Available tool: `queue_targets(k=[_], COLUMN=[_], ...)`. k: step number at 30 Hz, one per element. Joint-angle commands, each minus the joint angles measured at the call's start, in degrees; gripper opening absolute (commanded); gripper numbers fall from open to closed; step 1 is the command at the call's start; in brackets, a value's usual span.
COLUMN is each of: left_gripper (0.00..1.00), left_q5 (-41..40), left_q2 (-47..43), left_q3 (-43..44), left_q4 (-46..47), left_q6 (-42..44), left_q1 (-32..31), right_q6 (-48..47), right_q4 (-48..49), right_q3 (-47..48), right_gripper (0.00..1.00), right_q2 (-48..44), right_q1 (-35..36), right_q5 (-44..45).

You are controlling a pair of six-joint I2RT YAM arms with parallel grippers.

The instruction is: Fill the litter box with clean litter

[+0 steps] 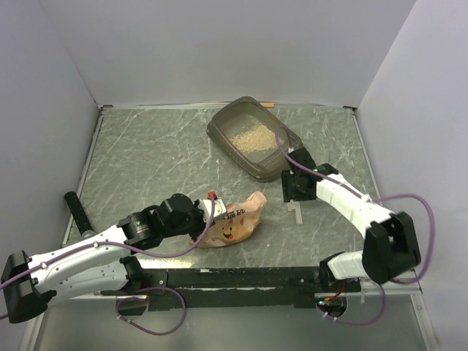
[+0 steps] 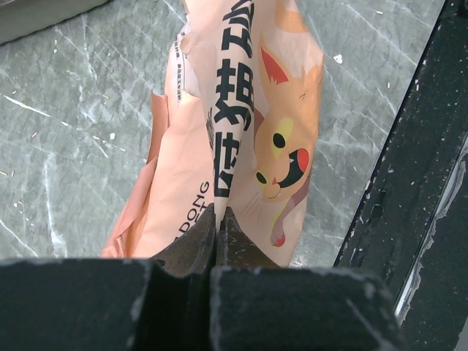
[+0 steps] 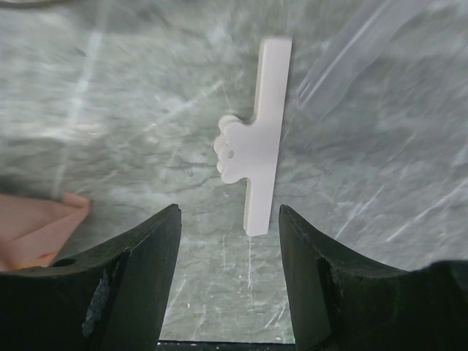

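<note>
Partly filled grey-brown litter box [image 1: 251, 165]

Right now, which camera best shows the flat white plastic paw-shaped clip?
The right wrist view: the white plastic clip lies large and sharp beyond the right gripper. The top view shows it only as a tiny pale sliver; the left wrist view misses it.

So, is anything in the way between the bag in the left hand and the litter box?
Nothing visible. Bare table lies between the bag gripped by the shut left hand and the litter box. The open right hand and the white clip below it sit to the right of that path.
</note>
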Motion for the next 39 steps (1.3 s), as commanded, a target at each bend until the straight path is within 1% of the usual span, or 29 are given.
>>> queue_targets(k=[1,7,10,12,24,33,35,36,38,39], left_gripper=[0.01,0.01,0.01,0.01,0.01,0.01,0.01,0.01,0.01,0.01], left_q5=[-2.44,-2.52,-2.78,-2.79,-2.61,-2.52,-2.61,-2.52,-2.52,-2.61], left_q2=[-0.67,-1.11,-1.81,-2.16,-2.43,-2.69,-2.69,-2.69,-2.69,-2.69], left_q3=[0.54,0.10,-0.08,-0.25,-0.34,-0.52,-0.52,-0.52,-0.52,-0.52], left_q4=[2.96,3.67,3.93,4.11,4.20,4.28,4.28,4.28,4.37,4.37], left_q6=[-1.12,-1.29,-1.29,-1.30,-1.29,-1.21,-1.21,-1.12,-1.21,-1.21], left_q1=[-0.08,-0.08,-0.08,0.01,0.01,0.01,0.01,0.01,0.01,0.01], right_q6=[3.56,3.74,3.74,4.17,4.00,3.03,3.03,3.03,3.12,3.21], right_q4=[3.81,4.34,4.87,3.38,1.88,0.74,0.91,1.00,0.83,0.83], right_q3=[-1.09,-0.04,0.66,1.89,5.85,5.85,5.68,5.59,5.59,5.67], right_gripper=[0.63,0.61,0.57,0.54,0.49,0.44,0.38,0.27,0.15,0.02], right_q2=[4.12,10.27,13.00,15.19,18.98,21.26,21.09,20.91,20.91,20.83], right_q1=[1.03,1.82,2.17,2.87,4.11,4.11,4.11,4.11,4.11,4.11], right_q5=[2.80,6.04,6.14,7.45,12.38,12.82,12.91,12.91,13.35,13.43])
